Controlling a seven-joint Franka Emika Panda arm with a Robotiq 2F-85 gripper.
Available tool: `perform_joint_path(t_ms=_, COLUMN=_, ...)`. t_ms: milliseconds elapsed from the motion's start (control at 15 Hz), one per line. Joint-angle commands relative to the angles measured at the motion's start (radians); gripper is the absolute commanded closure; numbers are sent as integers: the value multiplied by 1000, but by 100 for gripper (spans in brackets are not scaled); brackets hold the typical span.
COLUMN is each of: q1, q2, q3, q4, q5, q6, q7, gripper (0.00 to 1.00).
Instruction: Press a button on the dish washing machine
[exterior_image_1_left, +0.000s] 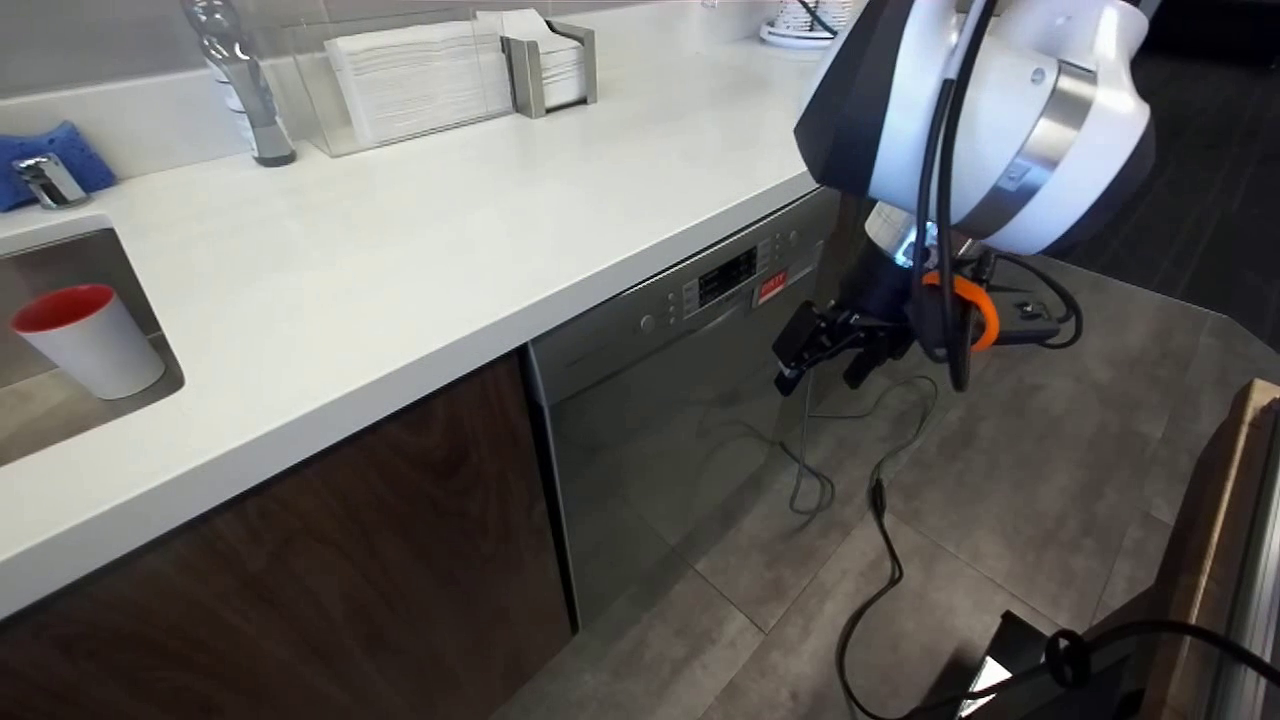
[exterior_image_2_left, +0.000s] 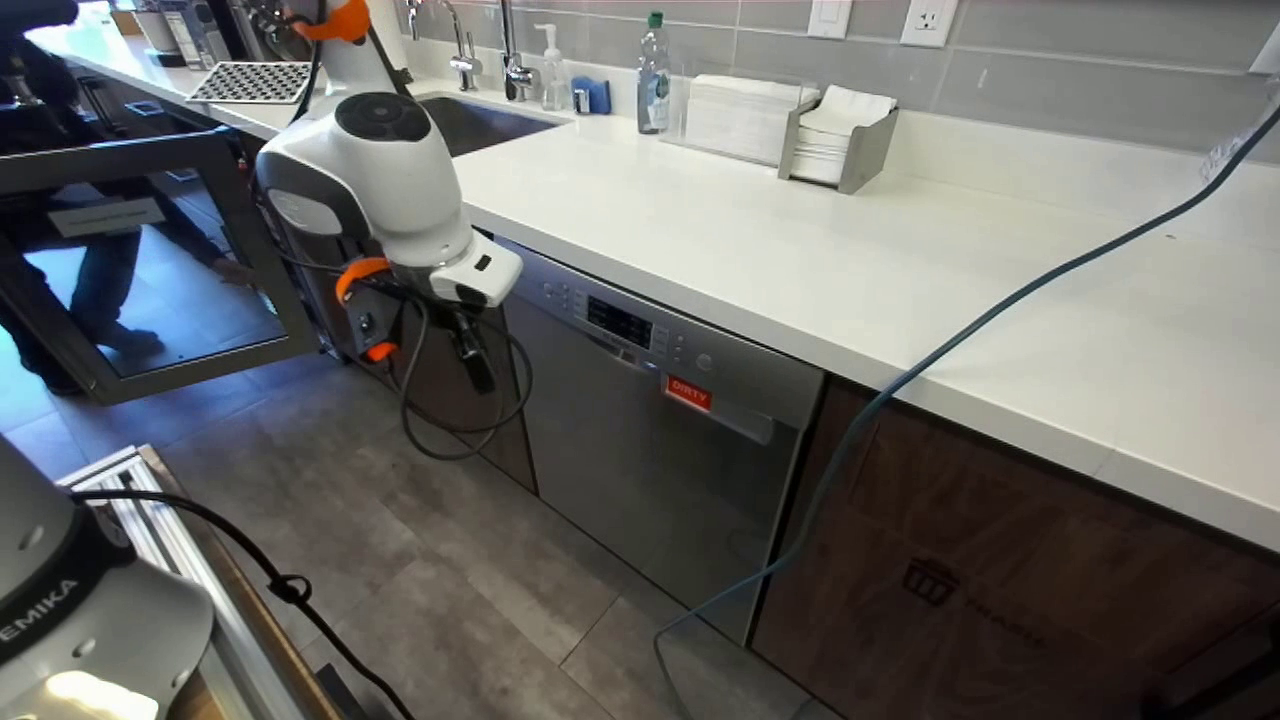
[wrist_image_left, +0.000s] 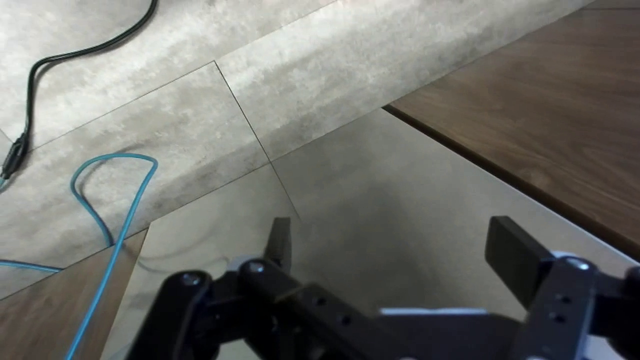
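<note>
The dish washing machine is a grey steel front under the counter in both exterior views (exterior_image_1_left: 640, 470) (exterior_image_2_left: 630, 450). Its top control strip has a dark display (exterior_image_1_left: 727, 276) (exterior_image_2_left: 619, 322) with small buttons (exterior_image_1_left: 690, 298) (exterior_image_2_left: 660, 341) beside it. A red DIRTY label (exterior_image_1_left: 772, 287) (exterior_image_2_left: 689, 393) sits just below the strip. My gripper (exterior_image_1_left: 820, 378) (exterior_image_2_left: 481, 372) hangs in front of the machine, lower than the control strip and apart from it. In the wrist view my gripper (wrist_image_left: 391, 227) is open and empty, over the machine's steel front (wrist_image_left: 420, 175). The buttons are out of the wrist view.
A white counter (exterior_image_1_left: 400, 260) (exterior_image_2_left: 720, 230) juts out above the machine. Dark wooden cabinet doors (exterior_image_1_left: 300, 550) (exterior_image_2_left: 1000, 540) flank it. Cables (exterior_image_1_left: 895, 570) lie on the floor; a blue-green cable (exterior_image_2_left: 850, 430) crosses before the machine. A dark-framed door (exterior_image_2_left: 190, 375) stands open.
</note>
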Motion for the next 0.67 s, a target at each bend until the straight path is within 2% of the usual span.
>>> perform_joint_path(t_ms=0, q1=18, q2=-80, q3=-14, q4=-105, q5=-268, q6=-7, q7=213, gripper=0)
perform_joint_path(t_ms=133, q1=16, q2=-103, q3=-24, q4=-136, q5=-420, q6=-11, q7=318, gripper=0)
perform_joint_path(t_ms=200, q1=86, q2=-118, q3=-98, q4=-146, q5=-472, q6=-34, q7=356, gripper=0)
perform_joint_path(t_ms=400, q1=188, q2=-154, q3=-225, q4=-174, q5=-684, q6=-70, q7=509, gripper=0)
perform_joint_path(t_ms=600, q1=307, q2=-175, q3=-383, q4=-171, q5=-904, q6=-121, q7=657, gripper=0)
